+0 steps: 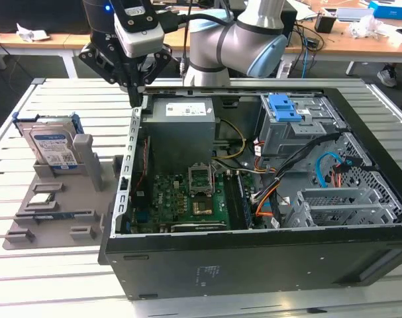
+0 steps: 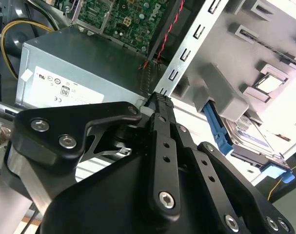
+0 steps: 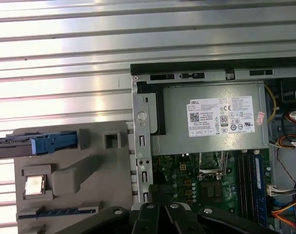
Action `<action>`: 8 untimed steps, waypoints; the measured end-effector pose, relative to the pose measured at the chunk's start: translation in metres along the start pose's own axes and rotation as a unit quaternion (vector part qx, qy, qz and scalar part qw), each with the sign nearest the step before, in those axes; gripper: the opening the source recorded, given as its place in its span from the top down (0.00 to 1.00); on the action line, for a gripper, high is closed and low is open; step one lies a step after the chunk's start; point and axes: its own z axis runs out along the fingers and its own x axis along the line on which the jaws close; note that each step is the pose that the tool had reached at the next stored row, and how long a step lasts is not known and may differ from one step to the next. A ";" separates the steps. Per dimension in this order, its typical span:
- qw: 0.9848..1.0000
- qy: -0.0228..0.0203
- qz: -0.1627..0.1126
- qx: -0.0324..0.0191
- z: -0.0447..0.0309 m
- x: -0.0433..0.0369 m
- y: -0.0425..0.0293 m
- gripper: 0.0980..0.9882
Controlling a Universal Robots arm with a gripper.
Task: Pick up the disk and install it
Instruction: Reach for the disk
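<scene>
**Hand.** The hand (image 1: 140, 101) has its fingers closed together to a single tip and holds nothing. It points down at the far corner of the computer case (image 1: 253, 265), on the exterior view's left. Whether the tip touches the case rim cannot be told.

**Disk.** Quantity: one. The disk (image 1: 51, 146) stands upright in a slot of the grey holder (image 1: 88, 159), well apart from the hand, on the tabletop (image 1: 48, 285) at the exterior view's left.

**Holder contents.** One disk at the far end, one small square chip (image 1: 43, 198) lying flat nearer the camera, and one blue memory stick in a slot in front of the chip.

**Case contents.** Quantity: one case, lid off. It contains one grey power supply (image 1: 181, 126) at the far left, one green motherboard (image 1: 181, 199) in front of it, and one blue bracket (image 1: 283, 107) on the drive cage at the far right.
</scene>
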 end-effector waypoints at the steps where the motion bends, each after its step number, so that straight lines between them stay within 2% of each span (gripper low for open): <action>1: 1.000 0.000 0.000 0.000 0.0000 0.0010 -0.0001 0.99; 8: 1.000 0.000 0.000 0.000 -0.0001 0.0081 -0.0006 0.99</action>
